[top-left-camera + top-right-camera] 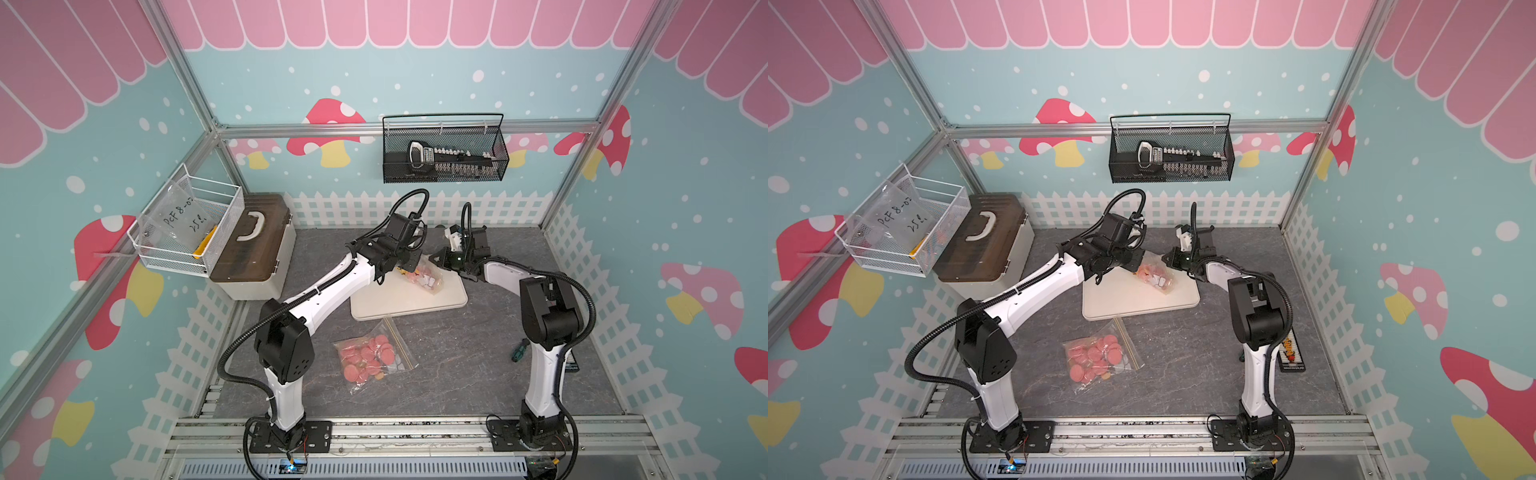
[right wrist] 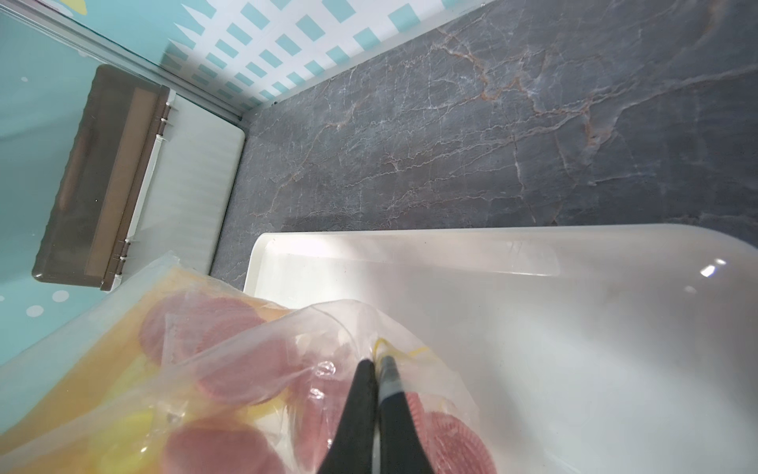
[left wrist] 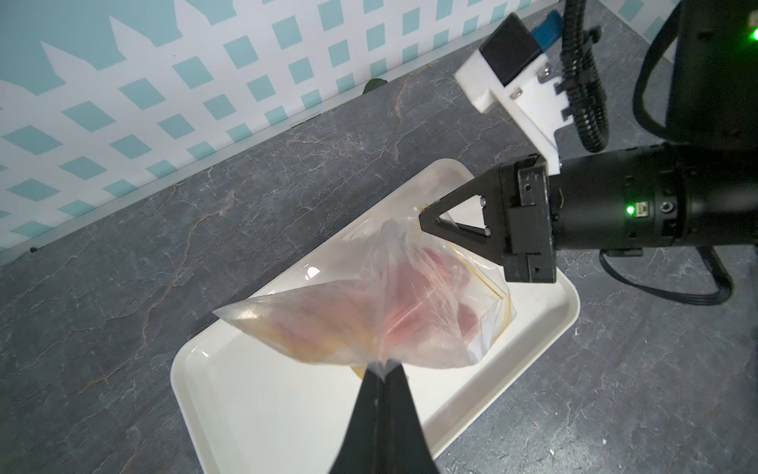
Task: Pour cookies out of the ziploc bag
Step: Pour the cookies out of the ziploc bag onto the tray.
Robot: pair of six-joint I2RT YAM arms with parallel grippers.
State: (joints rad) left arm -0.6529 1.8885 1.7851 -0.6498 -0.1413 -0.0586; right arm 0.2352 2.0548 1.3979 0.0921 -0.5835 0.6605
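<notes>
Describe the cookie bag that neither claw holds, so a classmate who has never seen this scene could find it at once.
Find the white tray on the grey table. Just in front of it, on the robot's side, a clear ziploc bag of pink-red cookies lies flat. Unlike the other bag, pinched over the tray by the left claw and right claw, nothing touches it.

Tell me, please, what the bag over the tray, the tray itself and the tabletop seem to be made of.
Bag: thin clear plastic film, glossy and creased, cookies showing through.
Tray: probably hard plastic, smooth off-white, slight sheen, moulded rounded rim.
Tabletop: grey marble-look surface, matte; stone or printed laminate, cannot tell.
</notes>
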